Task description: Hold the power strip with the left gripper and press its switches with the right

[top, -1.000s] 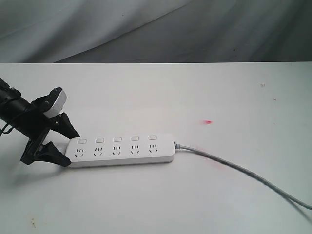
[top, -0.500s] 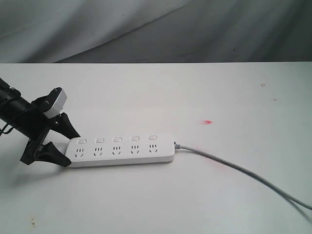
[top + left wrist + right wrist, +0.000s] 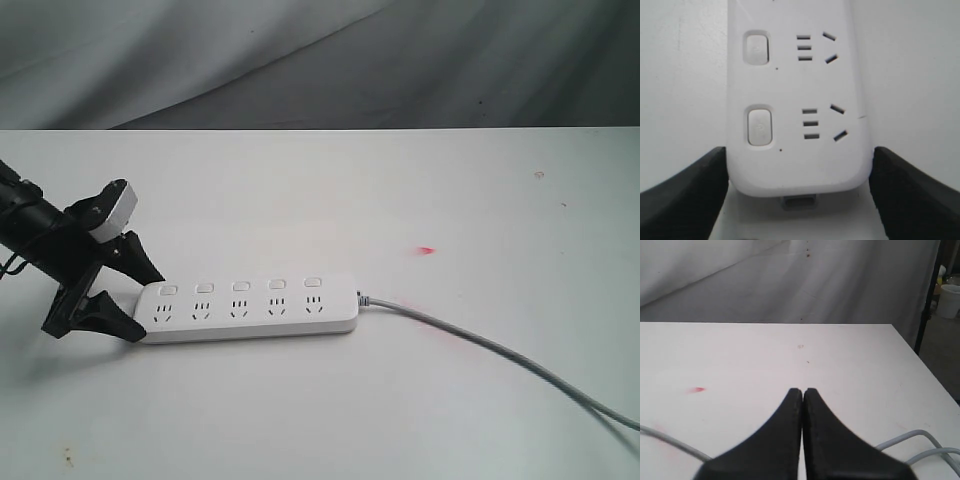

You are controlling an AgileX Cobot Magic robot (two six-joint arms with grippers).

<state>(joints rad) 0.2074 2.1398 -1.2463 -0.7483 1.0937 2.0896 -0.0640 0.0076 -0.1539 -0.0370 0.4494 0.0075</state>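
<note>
The white power strip (image 3: 250,308) lies flat on the white table, its row of square switches (image 3: 240,286) along the far side. My left gripper (image 3: 148,305) straddles the strip's left end, one black finger on each long side, and both touch it. In the left wrist view the strip's end (image 3: 795,170) sits between the two fingers (image 3: 695,185), with the nearest switch (image 3: 759,126) showing. My right gripper (image 3: 803,392) is shut with nothing in it, above bare table away from the strip. It is out of the exterior view.
The strip's grey cord (image 3: 480,345) trails right toward the front edge; parts of the grey cord (image 3: 912,437) show beside the right fingers. A small red mark (image 3: 427,250) lies on the table right of the strip. A grey cloth backdrop (image 3: 320,60) hangs behind the table.
</note>
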